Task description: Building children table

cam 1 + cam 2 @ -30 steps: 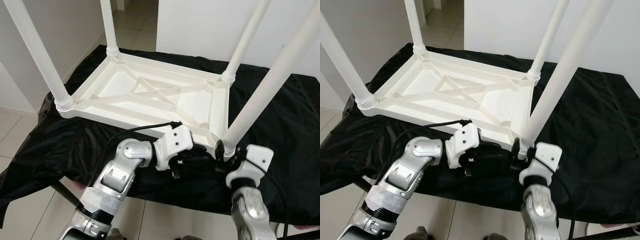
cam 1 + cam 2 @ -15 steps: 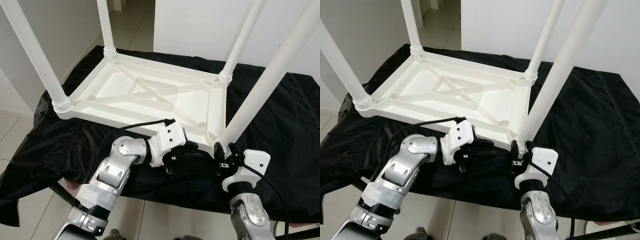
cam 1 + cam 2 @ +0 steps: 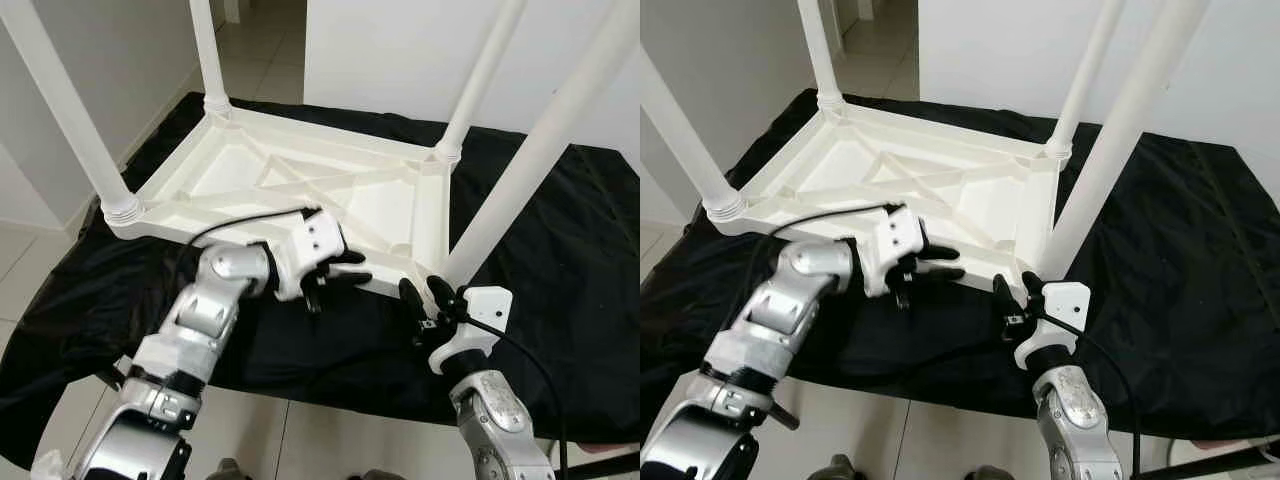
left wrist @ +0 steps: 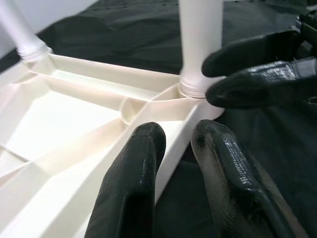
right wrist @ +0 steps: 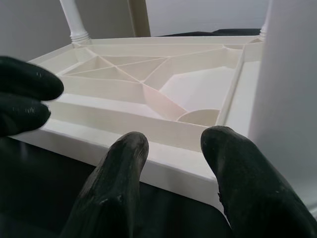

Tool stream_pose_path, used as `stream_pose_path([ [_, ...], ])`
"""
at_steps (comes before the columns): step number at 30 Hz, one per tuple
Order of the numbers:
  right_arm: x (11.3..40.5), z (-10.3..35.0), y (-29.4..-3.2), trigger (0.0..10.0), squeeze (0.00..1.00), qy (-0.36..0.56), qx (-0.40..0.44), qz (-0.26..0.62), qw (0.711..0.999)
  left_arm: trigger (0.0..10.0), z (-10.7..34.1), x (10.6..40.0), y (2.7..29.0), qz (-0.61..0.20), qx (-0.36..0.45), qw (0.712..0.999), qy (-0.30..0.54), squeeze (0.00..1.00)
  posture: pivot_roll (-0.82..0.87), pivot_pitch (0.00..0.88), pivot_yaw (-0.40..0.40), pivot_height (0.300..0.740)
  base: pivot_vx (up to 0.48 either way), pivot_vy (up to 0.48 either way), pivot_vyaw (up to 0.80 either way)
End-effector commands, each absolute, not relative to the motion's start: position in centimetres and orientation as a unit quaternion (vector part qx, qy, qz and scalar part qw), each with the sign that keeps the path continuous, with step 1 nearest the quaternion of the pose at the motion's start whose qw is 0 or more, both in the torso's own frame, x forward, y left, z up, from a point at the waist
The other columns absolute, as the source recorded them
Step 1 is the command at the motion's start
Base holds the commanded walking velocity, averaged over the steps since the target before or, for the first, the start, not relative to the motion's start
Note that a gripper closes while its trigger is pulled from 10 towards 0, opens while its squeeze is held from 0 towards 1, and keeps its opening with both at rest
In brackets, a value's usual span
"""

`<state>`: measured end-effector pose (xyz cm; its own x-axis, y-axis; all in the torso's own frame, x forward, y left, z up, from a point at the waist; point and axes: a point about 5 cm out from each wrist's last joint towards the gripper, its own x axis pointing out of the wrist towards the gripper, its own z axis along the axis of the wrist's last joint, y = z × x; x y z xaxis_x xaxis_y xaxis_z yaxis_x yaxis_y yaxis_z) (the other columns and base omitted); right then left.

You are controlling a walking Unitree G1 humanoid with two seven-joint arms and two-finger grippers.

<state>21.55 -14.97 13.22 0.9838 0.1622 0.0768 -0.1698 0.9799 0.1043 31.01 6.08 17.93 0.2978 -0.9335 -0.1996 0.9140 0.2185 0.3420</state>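
Your right gripper [image 3: 427,297] hovers with its two fingers spread and empty, just short of the near right corner of the upturned white table [image 3: 300,190], which lies legs-up on the black cloth [image 3: 560,260] over the work surface. That corner leg [image 3: 530,160] rises straight up and away from you, so its long axis runs near vertical, and its collared base sits just beyond the right fingertips; in the right wrist view the leg stands beside one finger, with the table's near rail straight ahead between the two.

Your left gripper [image 3: 335,272] is also parted and holds nothing, and sits at the near long rail, a little to the left of the same corner; in its wrist view one finger [image 4: 133,168] overlaps the rail's edge.

Judging from this, the right arm is the nearer one for any grip on that leg's base, approached from the front.
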Motion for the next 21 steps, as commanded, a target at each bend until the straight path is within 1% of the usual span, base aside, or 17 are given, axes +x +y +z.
stream_pose_path([
  [1,21.4,13.0,-15.0,10.0,0.00,-0.028,0.060,0.091,0.994,10.0,17.9,32.0,6.5,-0.522,0.207,0.827,-0.033,0.00,0.02,0.005,-0.033,0.740,0.000,0.000,0.00],
  [6,21.1,13.1,-14.6,10.0,0.00,-0.031,0.065,0.116,0.991,10.0,18.2,32.5,6.7,-0.517,0.212,0.828,-0.035,0.00,0.01,0.005,-0.027,0.740,0.000,0.000,0.00],
  [12,21.8,13.0,-15.1,10.0,0.00,-0.034,0.059,0.123,0.990,10.0,18.2,32.9,6.8,-0.516,0.216,0.828,-0.036,0.00,0.00,0.007,-0.022,0.740,0.000,0.000,0.00],
  [14,22.5,13.0,-16.6,10.0,0.00,-0.035,0.045,0.103,0.993,10.0,18.2,33.4,6.9,-0.504,0.228,0.832,-0.036,0.00,0.01,0.008,-0.027,0.740,0.000,0.000,0.00],
  [15,22.5,13.0,-16.6,10.0,0.00,-0.035,0.045,0.103,0.993,10.0,18.2,33.4,6.9,-0.504,0.228,0.832,-0.036,0.00,0.01,0.008,-0.027,0.740,0.000,0.000,0.00],
  [17,23.0,13.2,-18.6,10.0,0.00,-0.041,0.038,0.074,0.996,10.0,17.9,34.1,7.4,-0.483,0.264,0.834,-0.031,0.00,0.01,0.010,-0.030,0.740,0.000,0.000,0.00],
  [18,23.0,13.2,-18.6,10.0,0.00,-0.041,0.038,0.074,0.996,10.0,17.9,34.1,7.4,-0.483,0.264,0.834,-0.031,0.00,0.01,0.010,-0.030,0.740,0.000,0.000,0.00],
  [21,23.0,13.4,-19.6,10.0,0.00,-0.045,0.034,0.060,0.997,10.0,17.7,34.5,7.6,-0.474,0.281,0.834,-0.029,0.00,0.00,0.013,-0.030,0.740,0.000,0.000,0.00],
])
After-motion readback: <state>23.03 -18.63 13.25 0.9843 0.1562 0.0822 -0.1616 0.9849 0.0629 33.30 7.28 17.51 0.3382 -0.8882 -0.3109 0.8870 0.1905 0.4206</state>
